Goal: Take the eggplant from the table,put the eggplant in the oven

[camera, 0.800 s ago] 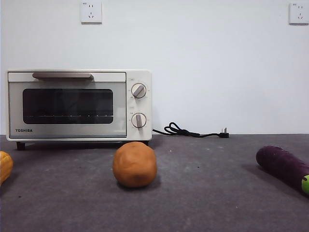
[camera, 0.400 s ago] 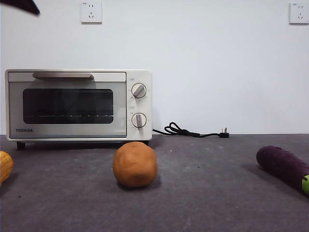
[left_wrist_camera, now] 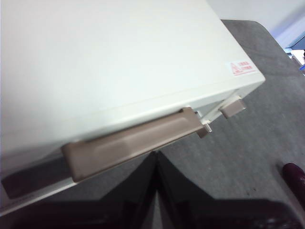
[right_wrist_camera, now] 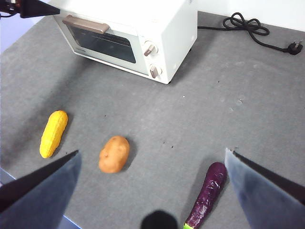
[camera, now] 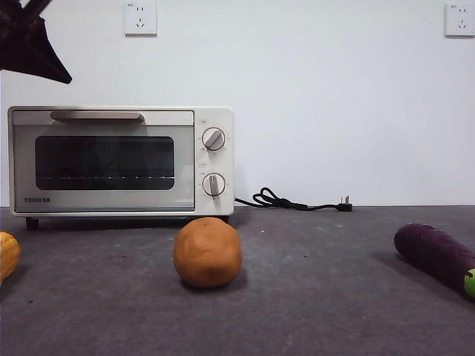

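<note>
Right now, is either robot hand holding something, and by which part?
Nothing held. The left gripper, shut, hovers above the beige bar handle; the right gripper hangs open.

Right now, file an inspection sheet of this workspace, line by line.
Surface: flat dark grey speckled table, nothing spilled on it.
Job's things: long dark purple eggplant with a green stem cap lying on the table; small cream-white toaster oven, glass door shut.
Clutter: round orange-brown potato-like lump in front of the oven; yellow corn cob beside it.
Grippers: left pincer shut, above the beige bar handle, not touching it; right pincer open, high over the eggplant, holding nothing.
Cables: black power cord coiled beside the oven, unplugged.
Surroundings: white wall with two sockets.
</note>
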`<action>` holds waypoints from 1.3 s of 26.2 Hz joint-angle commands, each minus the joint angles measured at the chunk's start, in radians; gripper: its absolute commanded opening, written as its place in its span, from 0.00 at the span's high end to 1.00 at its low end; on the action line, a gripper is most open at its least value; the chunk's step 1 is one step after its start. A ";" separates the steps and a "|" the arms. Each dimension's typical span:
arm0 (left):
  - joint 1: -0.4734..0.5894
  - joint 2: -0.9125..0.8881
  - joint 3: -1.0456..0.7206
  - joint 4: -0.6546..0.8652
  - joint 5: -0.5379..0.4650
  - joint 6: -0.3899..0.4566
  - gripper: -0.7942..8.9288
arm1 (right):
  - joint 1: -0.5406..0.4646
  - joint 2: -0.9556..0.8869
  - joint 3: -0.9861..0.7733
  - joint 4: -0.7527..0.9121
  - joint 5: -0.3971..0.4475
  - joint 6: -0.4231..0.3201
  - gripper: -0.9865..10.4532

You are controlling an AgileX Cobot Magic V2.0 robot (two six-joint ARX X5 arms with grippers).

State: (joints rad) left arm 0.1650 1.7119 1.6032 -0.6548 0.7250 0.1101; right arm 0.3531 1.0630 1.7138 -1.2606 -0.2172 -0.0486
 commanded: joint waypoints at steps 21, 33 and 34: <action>0.002 0.106 0.001 0.104 -0.042 0.013 0.92 | 0.002 0.043 0.003 -0.027 -0.030 0.030 0.47; -0.014 0.130 0.001 0.038 -0.050 0.049 0.92 | 0.002 0.047 0.003 -0.027 -0.031 0.038 0.47; -0.015 0.130 0.000 0.024 -0.058 0.056 0.92 | 0.002 0.047 0.003 -0.027 -0.031 0.038 0.47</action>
State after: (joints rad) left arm 0.1547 1.8175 1.6154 -0.5972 0.6827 0.1379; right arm 0.3531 1.1084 1.7138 -1.2896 -0.2436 -0.0185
